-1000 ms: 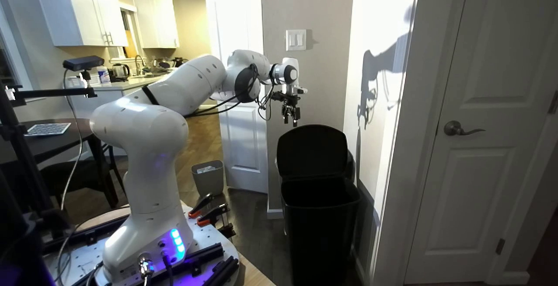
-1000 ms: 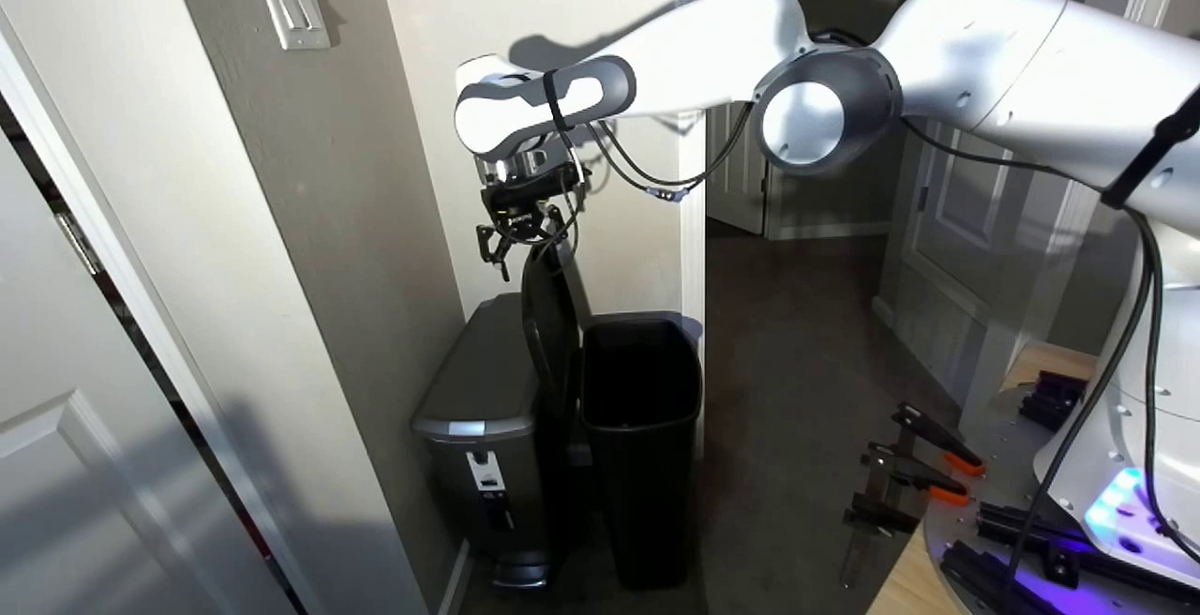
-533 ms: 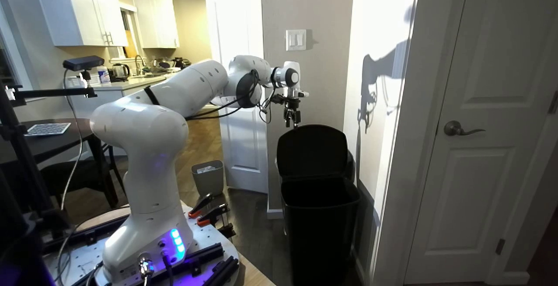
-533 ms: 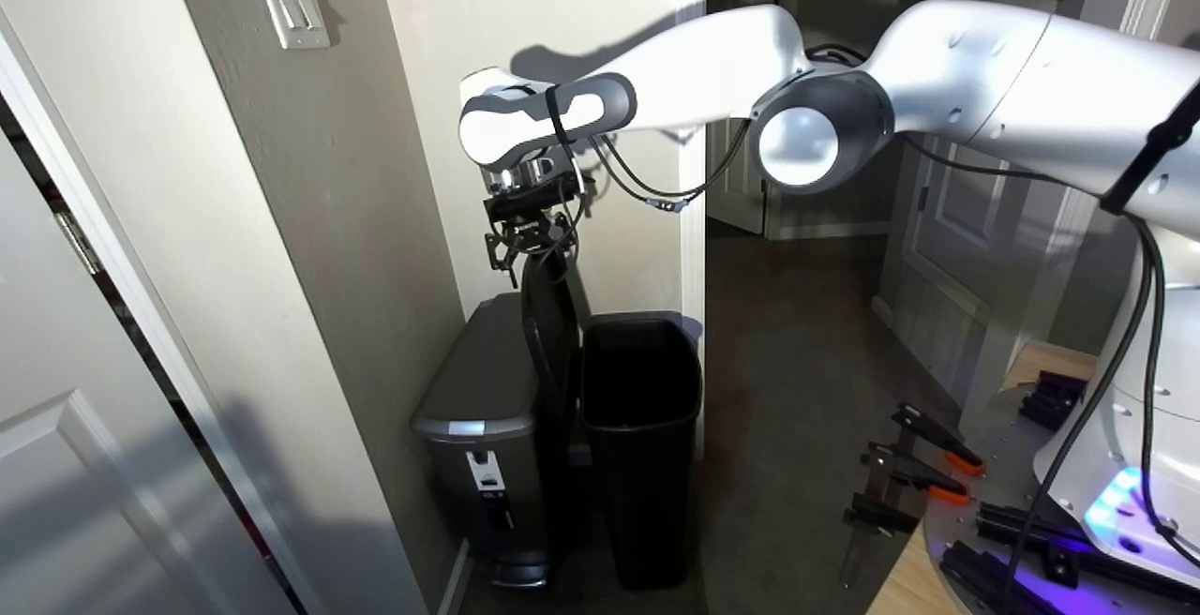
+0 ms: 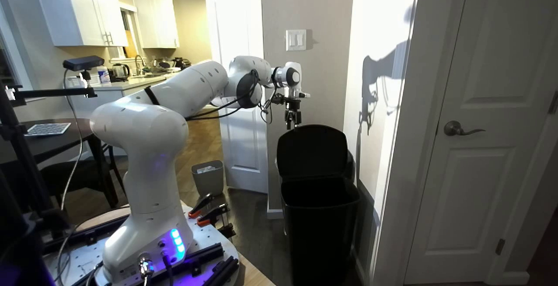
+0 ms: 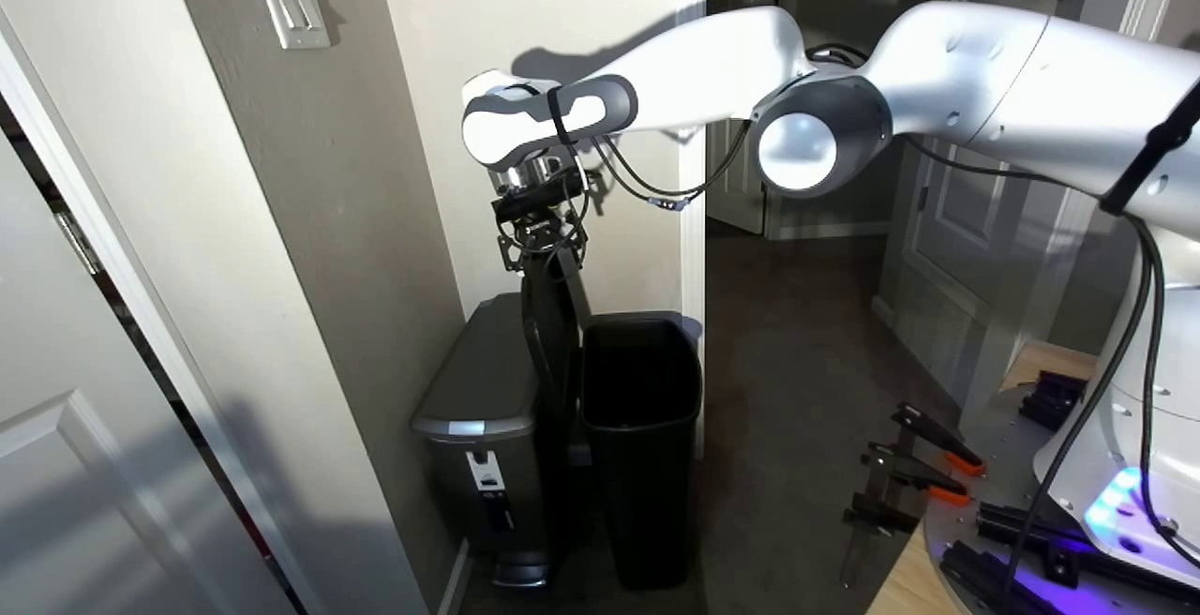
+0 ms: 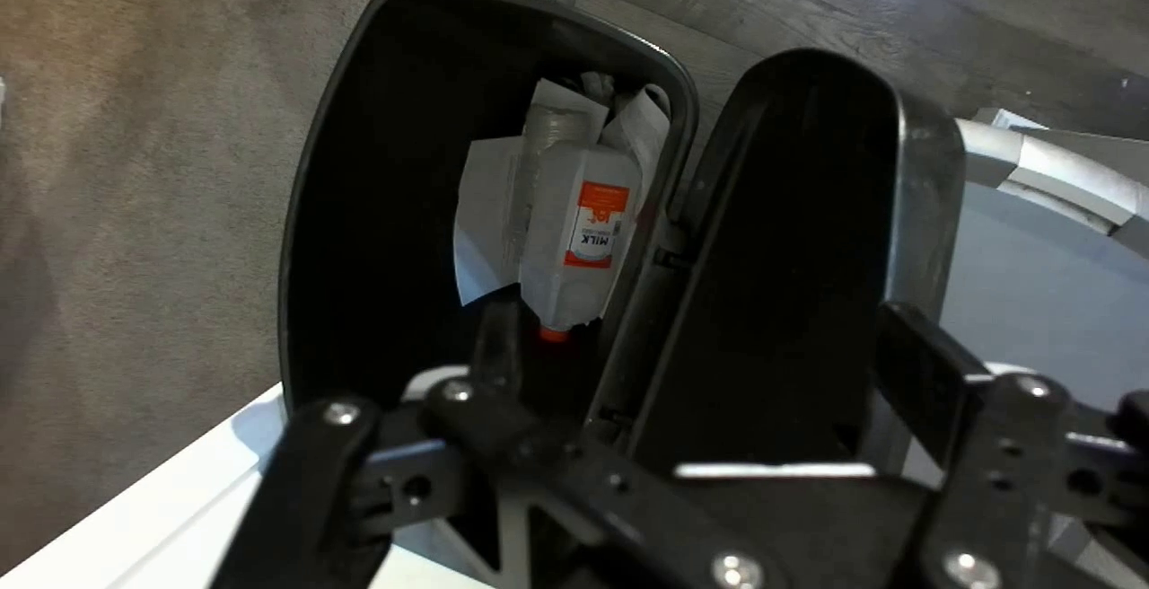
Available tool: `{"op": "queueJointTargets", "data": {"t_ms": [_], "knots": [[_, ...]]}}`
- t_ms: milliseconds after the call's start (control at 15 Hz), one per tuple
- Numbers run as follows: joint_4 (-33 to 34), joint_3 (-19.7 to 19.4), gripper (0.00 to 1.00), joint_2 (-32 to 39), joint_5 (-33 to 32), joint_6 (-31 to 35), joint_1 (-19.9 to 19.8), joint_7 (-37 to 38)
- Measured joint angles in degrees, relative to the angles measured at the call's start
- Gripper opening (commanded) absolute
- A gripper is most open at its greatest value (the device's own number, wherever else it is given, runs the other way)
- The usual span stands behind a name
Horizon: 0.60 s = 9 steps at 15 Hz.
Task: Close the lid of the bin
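Note:
The black bin (image 5: 320, 242) stands on the floor; it also shows in an exterior view (image 6: 647, 493). Its black lid (image 5: 311, 151) stands raised on its hinge, nearly upright, in both exterior views (image 6: 551, 334). In the wrist view the lid (image 7: 790, 239) is to the right of the bin's open rim (image 7: 305, 176). My gripper (image 5: 293, 125) points down at the lid's top edge, also in an exterior view (image 6: 546, 266). Its fingers (image 7: 700, 338) are spread, with the lid showing between them. Whether they touch it, I cannot tell.
A dark step bin (image 6: 478, 371) stands against the wall behind the raised lid. Walls close in on the corner around both bins. A milk jug (image 7: 579, 230) and paper lie inside the bin. A small grey waste bin (image 5: 209, 179) stands near the white door (image 5: 244, 146).
My gripper has come down to the lid's top edge and shifted slightly sideways, mostly in the earlier half second. The lid and the bin have not visibly moved.

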Motion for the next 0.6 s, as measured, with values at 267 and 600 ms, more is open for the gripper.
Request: {"op": "queueJointTargets", "data": {"t_ms": [267, 600], "knots": [[0.83, 0.39, 1.00, 0.03, 0.84, -0.10, -0.14, 0.00], [6.94, 1.24, 1.00, 2.52, 2.23, -0.58, -0.43, 1.23]]}}
